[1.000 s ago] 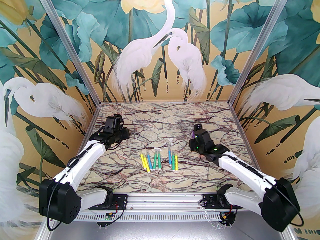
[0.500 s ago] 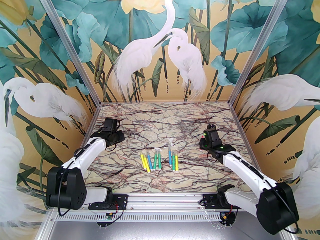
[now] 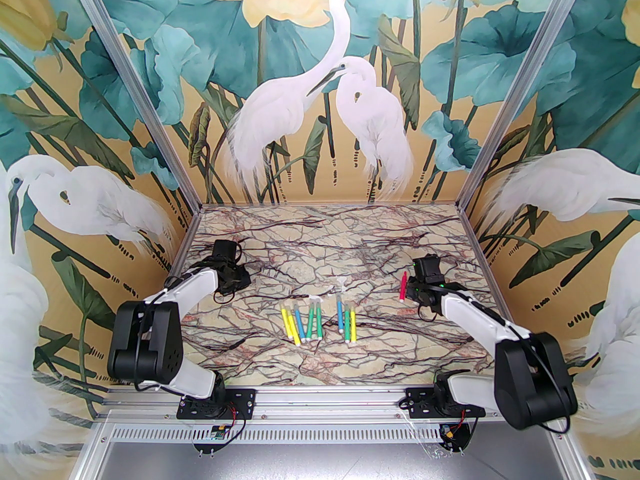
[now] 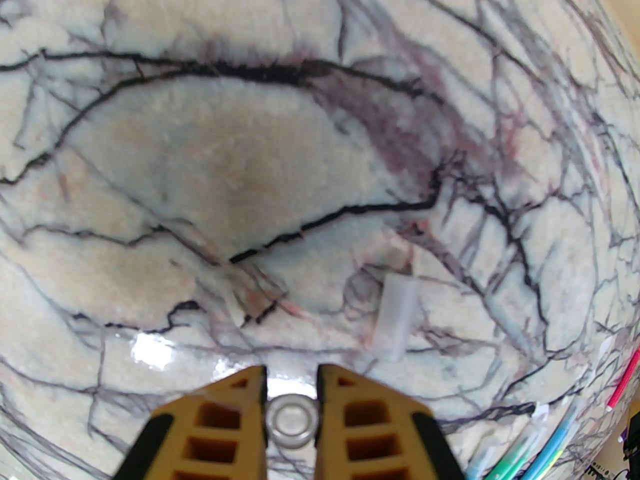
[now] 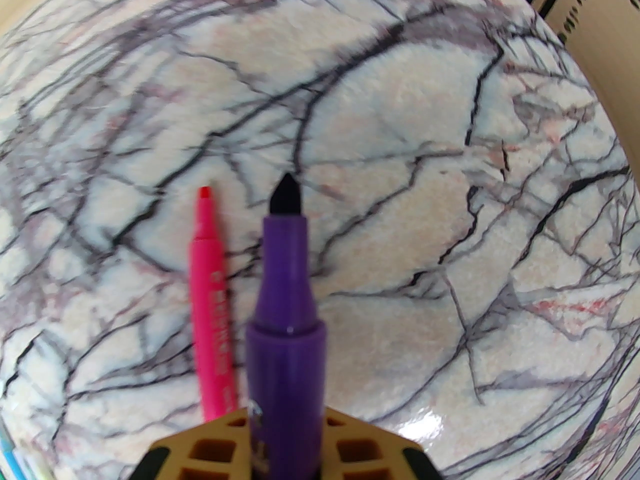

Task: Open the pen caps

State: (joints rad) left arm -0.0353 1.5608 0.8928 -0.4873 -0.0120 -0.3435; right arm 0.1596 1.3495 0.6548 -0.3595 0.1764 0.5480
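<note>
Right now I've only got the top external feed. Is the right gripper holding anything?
Observer: Yes. In the right wrist view the right gripper is shut on a purple plastic marker pen, which points straight out from the fingers.
Operator: Capped?
Observer: No. Its dark pointed tip is bare.
Operator: And the left side?
Observer: In the left wrist view the left gripper is shut on a small clear plastic cap, seen end-on between the fingers.
</note>
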